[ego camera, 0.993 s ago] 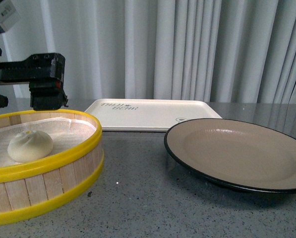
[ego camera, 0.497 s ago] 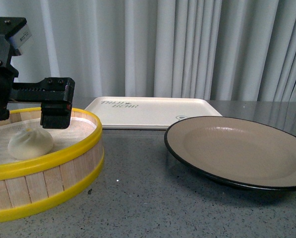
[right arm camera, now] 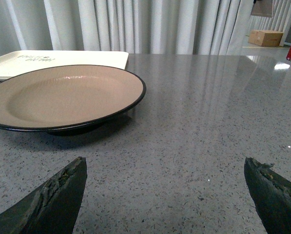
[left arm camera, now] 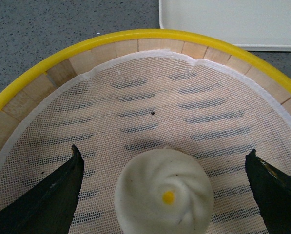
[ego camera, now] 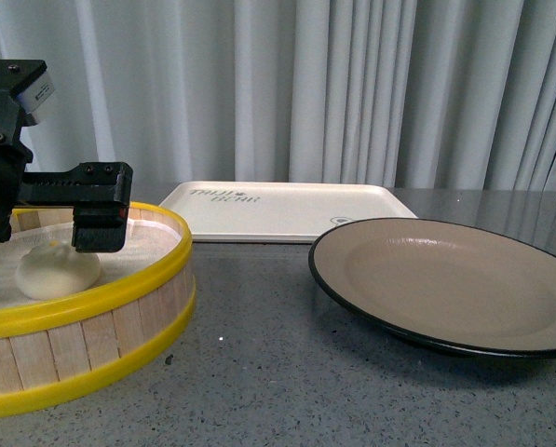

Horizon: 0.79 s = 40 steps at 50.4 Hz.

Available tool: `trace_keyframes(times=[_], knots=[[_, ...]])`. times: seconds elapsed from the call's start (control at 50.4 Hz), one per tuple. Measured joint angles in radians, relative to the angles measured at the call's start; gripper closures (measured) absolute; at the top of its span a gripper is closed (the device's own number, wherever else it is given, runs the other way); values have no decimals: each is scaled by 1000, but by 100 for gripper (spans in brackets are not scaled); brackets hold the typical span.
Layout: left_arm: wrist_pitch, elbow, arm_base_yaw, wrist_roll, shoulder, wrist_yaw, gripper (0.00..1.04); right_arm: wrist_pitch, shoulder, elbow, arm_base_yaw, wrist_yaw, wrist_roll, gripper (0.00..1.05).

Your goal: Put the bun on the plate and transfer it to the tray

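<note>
Grey speckled stone-look tabletop (ego camera: 259, 372) runs back to pale pleated curtains (ego camera: 352, 93). Near its front left corner a round wooden steamer basket with yellow rims (ego camera: 91, 345) is seen. The small cream-white pleated steamed bun (left arm camera: 164, 192) with its yellow spot is found inside the basket, on a white mesh liner (left arm camera: 135, 97). The left gripper (left arm camera: 164, 156) is held over the basket with its black fingers spread wide, and nothing is gripped. In the left wrist view the bun is centred between the two fingers, with clear mesh on either side of it, and it sits a little back from the fingertips, toward the wrist. From the front, the one finger that can be seen is level only with the bun's top, so a further descent is judged necessary before a closing grip would catch the bun's widest part. No long axis need be reckoned with, since the bun is round. The left arm is plainly the nearer one. The right gripper (right arm camera: 164, 163) is likewise wide open and empty, over bare tabletop toward the right edge. The wide tan-brown plate with a black rim (ego camera: 445, 279) stands empty toward the front right, well apart from the bun. The flat cream-white rectangular plastic tray (ego camera: 287, 209) lies behind it, toward the far edge.
</note>
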Motion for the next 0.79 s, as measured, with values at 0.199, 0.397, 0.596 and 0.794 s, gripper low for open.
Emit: trace_keyframes(times=[0.199,0.397,0.596,0.794], knots=[[0,0,14,-5,5,-1,7,0,0,0,0,0,0,8],[0,0,21,-15,8,-3,7,0,0,0,0,0,0,8],[0,-1,21,-31,28,5,7,0,0,0,0,0,0,8],[0,-1,19,-38,48,5,7,0,0,0,0,0,0,8]])
